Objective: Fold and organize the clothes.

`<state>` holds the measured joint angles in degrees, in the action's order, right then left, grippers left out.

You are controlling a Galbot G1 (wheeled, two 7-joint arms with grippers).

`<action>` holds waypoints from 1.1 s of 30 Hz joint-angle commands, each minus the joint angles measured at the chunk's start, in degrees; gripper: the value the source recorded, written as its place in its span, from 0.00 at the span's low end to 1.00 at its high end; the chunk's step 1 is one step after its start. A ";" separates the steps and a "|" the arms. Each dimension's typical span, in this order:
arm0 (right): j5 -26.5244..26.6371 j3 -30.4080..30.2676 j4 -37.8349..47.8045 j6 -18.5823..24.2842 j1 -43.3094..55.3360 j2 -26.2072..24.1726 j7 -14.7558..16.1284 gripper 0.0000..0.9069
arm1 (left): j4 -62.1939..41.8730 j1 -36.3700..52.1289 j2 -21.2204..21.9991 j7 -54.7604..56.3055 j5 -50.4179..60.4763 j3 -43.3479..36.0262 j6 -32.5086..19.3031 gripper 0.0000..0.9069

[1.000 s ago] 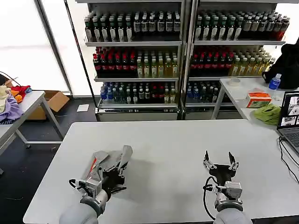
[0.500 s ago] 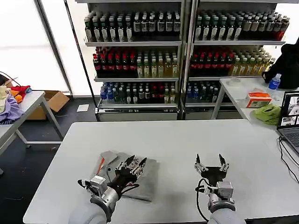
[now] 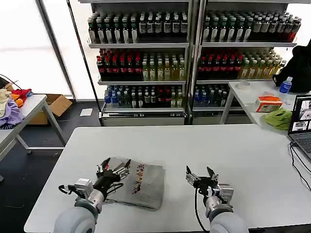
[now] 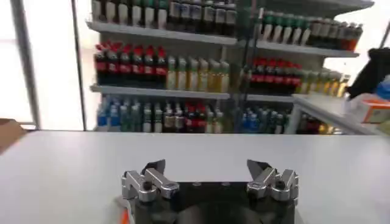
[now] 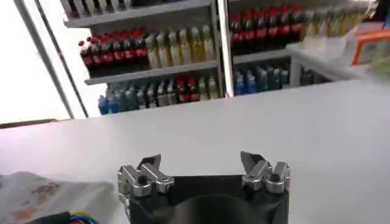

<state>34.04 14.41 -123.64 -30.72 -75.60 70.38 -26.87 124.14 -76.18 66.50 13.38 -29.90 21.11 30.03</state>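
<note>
1. One folded light grey shirt (image 3: 138, 184) lies on the white table (image 3: 194, 145) at about 7 o'clock of the tabletop in the head view, its multicoloured chest print (image 3: 140, 176) facing up. In the right wrist view the shirt (image 5: 36, 195) shows at the frame's edge.
2. Its long axis runs roughly from 10 o'clock to 4 o'clock, and the print strip runs from 12 to 6.
3. A second ago the cloth was bunched and lifted in the left gripper; now it lies flat with the print exposed.
4. The left gripper (image 3: 112, 170) sits over the shirt's 9 o'clock edge, fingers spread apart and holding nothing; the left wrist view (image 4: 210, 173) shows the same wide gap.
5. The right gripper (image 3: 201, 175) hovers at 3 o'clock of the shirt, close by but apart, jaws spread and empty (image 5: 204, 165); it has drifted leftward toward the shirt since earlier.
6. Shelves (image 3: 189, 53) at 12 o'clock hold rows of bottled drinks.
</note>
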 commanded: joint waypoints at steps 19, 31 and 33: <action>27.53 -14.96 12.38 -2.64 18.35 -0.29 -7.22 0.94 | 0.18 -4.08 -1.58 3.20 1.39 9.59 1.99 1.00; 27.03 -17.53 11.25 -2.65 17.01 -0.05 -8.23 0.90 | -0.35 -4.24 -0.92 3.29 1.08 9.71 2.04 1.00; 27.03 -17.23 11.16 -2.63 16.59 -0.13 -8.33 0.88 | -0.46 -4.08 -0.71 3.35 1.06 9.56 2.08 1.00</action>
<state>59.98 -0.87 -113.09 -33.22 -59.36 70.04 -34.45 123.84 -80.30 65.62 16.52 -28.88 30.47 32.01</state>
